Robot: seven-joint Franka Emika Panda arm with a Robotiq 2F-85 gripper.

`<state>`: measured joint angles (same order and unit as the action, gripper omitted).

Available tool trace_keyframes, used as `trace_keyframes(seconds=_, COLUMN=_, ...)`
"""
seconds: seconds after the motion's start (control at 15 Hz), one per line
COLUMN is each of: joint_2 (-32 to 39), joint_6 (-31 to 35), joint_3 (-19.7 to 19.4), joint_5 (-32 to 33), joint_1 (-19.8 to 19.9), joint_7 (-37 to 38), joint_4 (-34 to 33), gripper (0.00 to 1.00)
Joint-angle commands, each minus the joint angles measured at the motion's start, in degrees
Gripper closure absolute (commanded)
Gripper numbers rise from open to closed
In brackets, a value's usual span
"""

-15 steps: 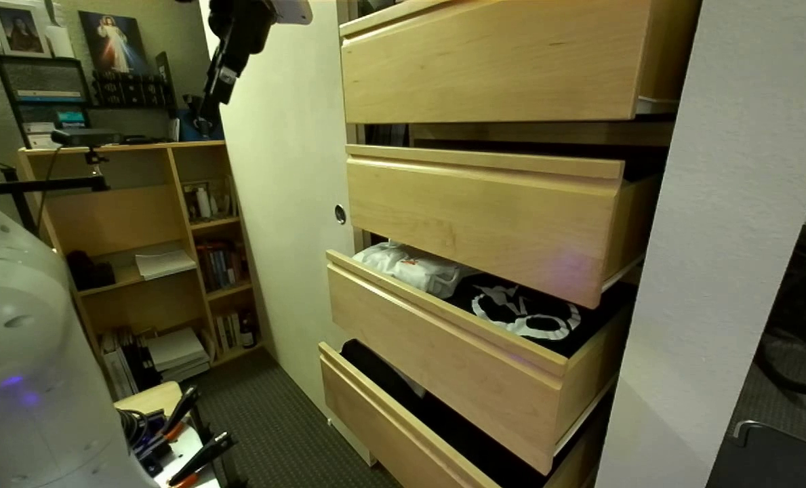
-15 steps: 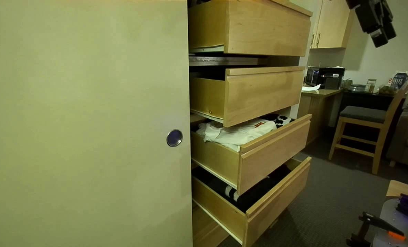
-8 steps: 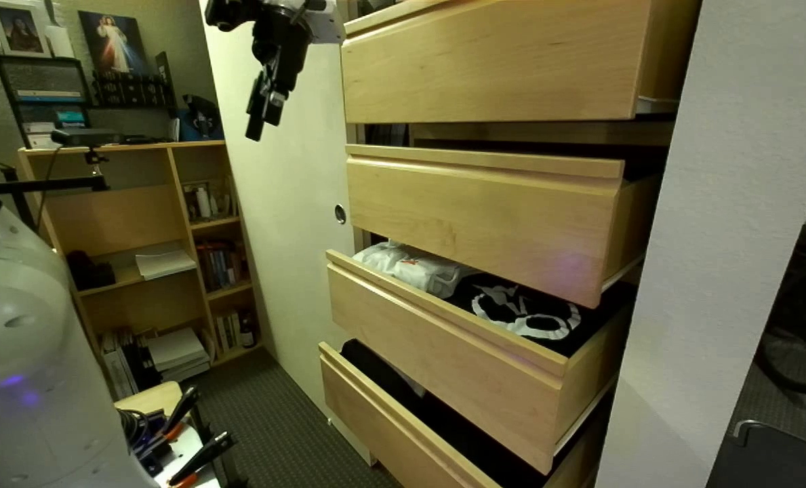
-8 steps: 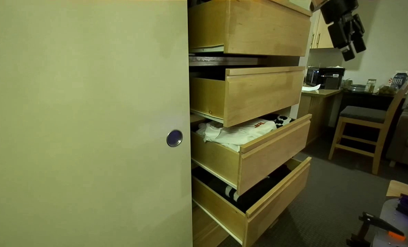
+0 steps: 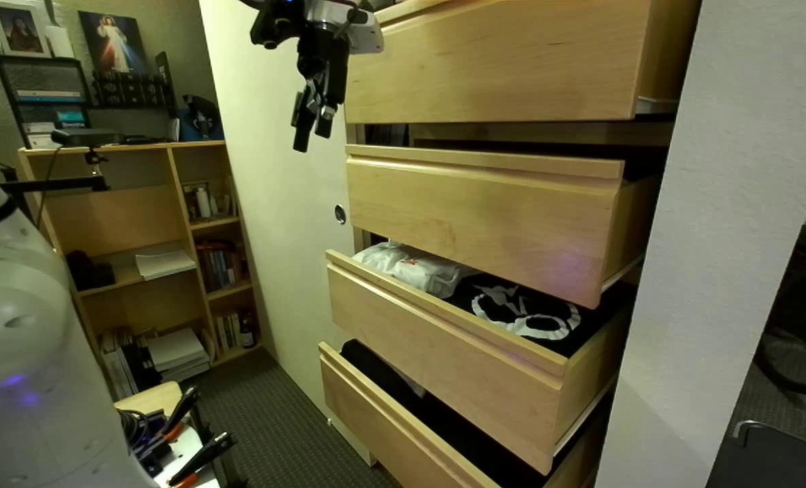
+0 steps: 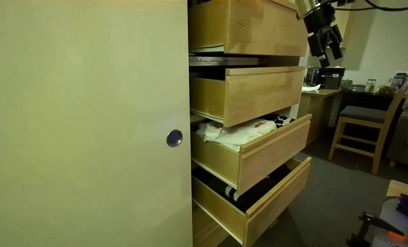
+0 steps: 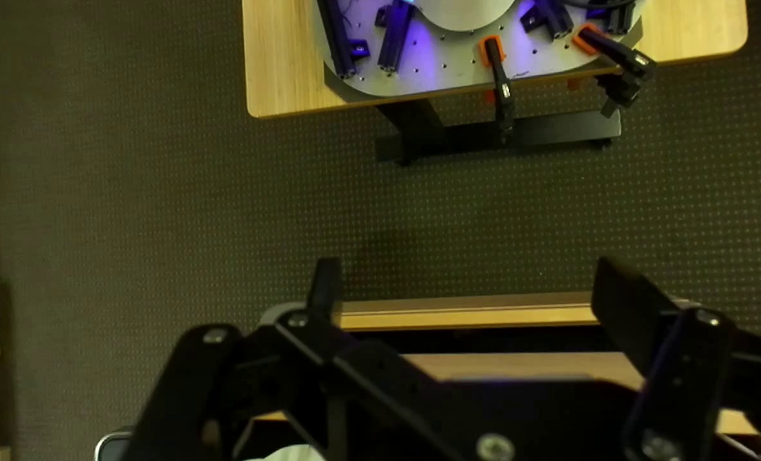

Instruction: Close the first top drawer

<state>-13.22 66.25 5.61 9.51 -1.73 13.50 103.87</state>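
Note:
The first top drawer, with its wide pale wood front, stands pulled out at the top of the stack in both exterior views (image 5: 497, 64) (image 6: 269, 29). Its upper edge is partly cut off. My gripper is open and empty in both exterior views (image 5: 312, 139) (image 6: 331, 61), pointing down. It hangs out in front of the stack, and I see no contact with any drawer. In the wrist view the gripper (image 7: 467, 264) has its fingers wide apart. Below and between them show drawer fronts (image 7: 470, 317); I cannot tell which drawers these are.
Three more drawers below also stand open: the second (image 5: 484, 227), the third (image 5: 443, 352) holding clothes, and the bottom one (image 5: 389, 420). A pale sliding panel (image 6: 87, 120) and a white wall (image 5: 714, 237) flank the stack. A bookshelf (image 5: 111, 217) and the robot's table (image 7: 284, 64) with clamps stand nearby.
My gripper has come closer to the drawer stack and lower, moving right in one exterior view and left in the other. The drawers have not moved.

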Motion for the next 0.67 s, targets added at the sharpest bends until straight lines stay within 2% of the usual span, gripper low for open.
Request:
trace_keyframes(seconds=0.0, joint_2=2.98, joint_6=2.00, joint_3=-0.70, joint_5=1.53, joint_1=-0.19, joint_7=-2.61, joint_4=-3.42, gripper=0.00)
trace_keyframes(seconds=0.6, joint_2=5.73, joint_6=6.54, joint_3=-0.67, joint_5=3.53, joint_1=-0.47, joint_7=-3.60, joint_4=-6.53, gripper=0.00)
